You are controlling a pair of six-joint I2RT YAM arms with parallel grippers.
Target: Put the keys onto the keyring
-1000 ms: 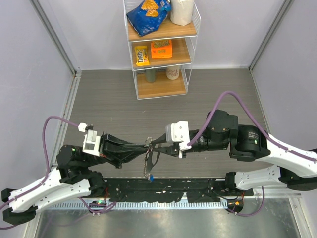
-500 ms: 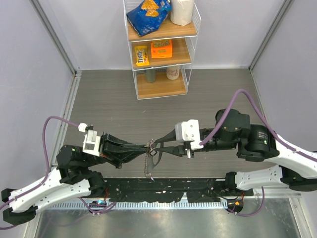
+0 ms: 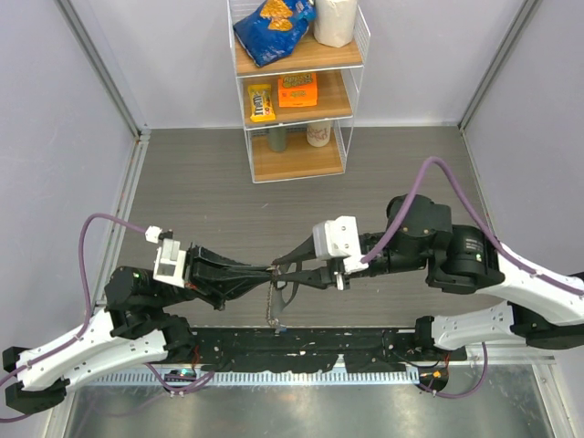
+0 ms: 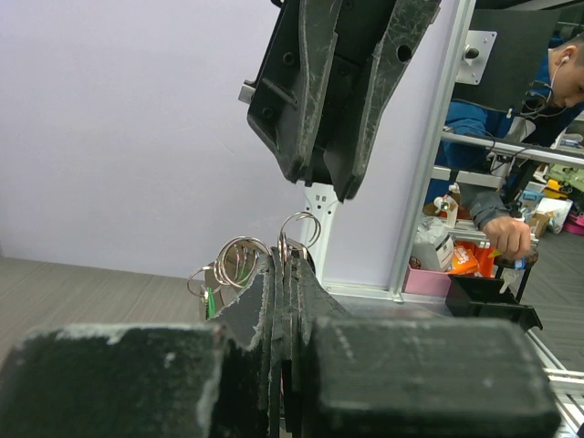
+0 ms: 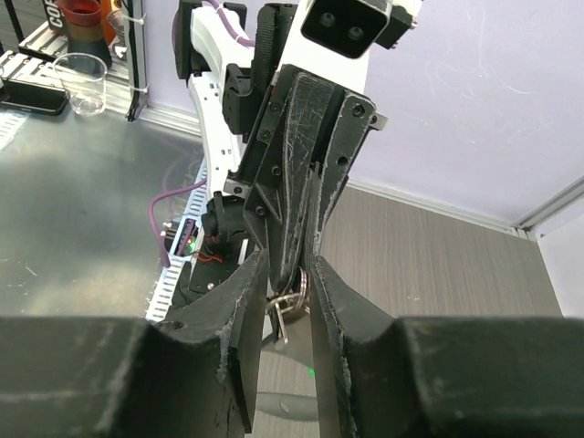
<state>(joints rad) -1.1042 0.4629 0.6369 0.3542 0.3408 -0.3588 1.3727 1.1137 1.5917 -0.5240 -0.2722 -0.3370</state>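
**Threading step: ring pinched in mid-air, right hand lining up**

You are working the threading step, not a pickup. Your left gripper (image 3: 272, 268) is clamping shut on the keyring (image 3: 271, 305) and holding it up off the table (image 3: 201, 182). The chain is dangling straight down from the fingertips.

In the left wrist view, small wire loops are sticking up beside the pinched fingers. A green-headed key (image 4: 211, 299) is hanging among them, so at least one key looks to be on the ring. I cannot tell how many others are on.

Your right gripper (image 3: 284, 273) is meeting the left one nose to nose. Its jaws are standing partly apart. In the right wrist view they are straddling the left fingertips, with a loop of the ring showing just below the gap. I am seeing no key between its fingers (image 5: 239, 306), and I cannot tell if they are touching the ring.

Arm pose: both forearms are reaching inward, high and near level. The wrists are pointing at each other and the elbows are pushing outward.

Next move, as I judge it: you are needing a slow, fine approach.
- Right tips are going onto one loop or a loose key.
- Left clamp is holding firm so the floppy chain is not swinging.
- The parts are small and the gap is tight, so the fingers are risking a knock against each other.
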